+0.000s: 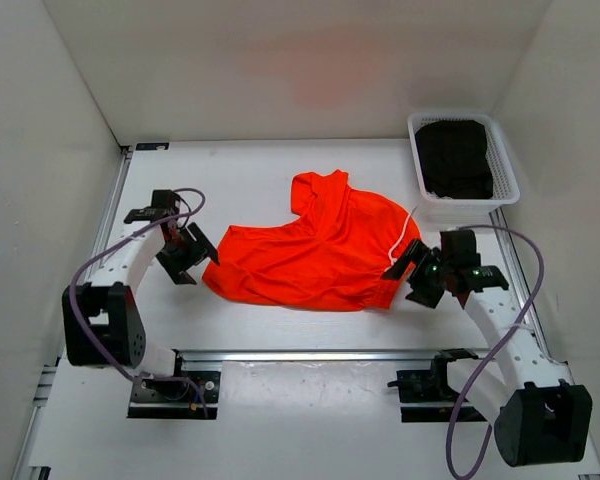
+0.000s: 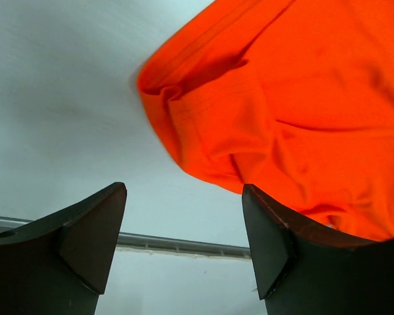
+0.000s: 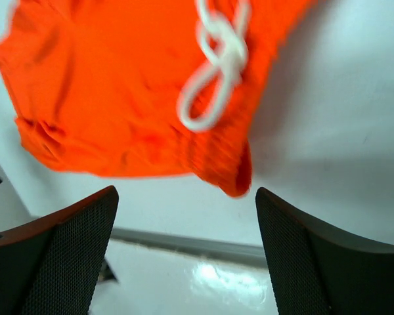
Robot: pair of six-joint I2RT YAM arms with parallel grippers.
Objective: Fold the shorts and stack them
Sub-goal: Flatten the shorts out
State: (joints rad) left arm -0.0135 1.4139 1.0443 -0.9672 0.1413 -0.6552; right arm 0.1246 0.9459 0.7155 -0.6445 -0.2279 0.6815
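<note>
The shorts (image 1: 315, 250) lie in the middle of the desk (image 1: 230, 180), spread loosely and wrinkled, with one part bunched up on the far side. I judge that no clean fold is made yet, so the folding and the stacking are both left to do.

The left end effector (image 1: 200, 255) is just beside the left edge of the shorts and the right end effector (image 1: 412, 272) is beside the right edge. Both are released and hold nothing.

Only the top view shows the white basket (image 1: 510, 175) at the far right, with a dark cloth (image 1: 455, 155) inside. The right wrist view shows the knotted drawstring (image 3: 217, 72) and the gathered waistband corner up close. The left wrist view shows a folded hem (image 2: 184, 105) near its open fingers (image 2: 92, 230).
</note>
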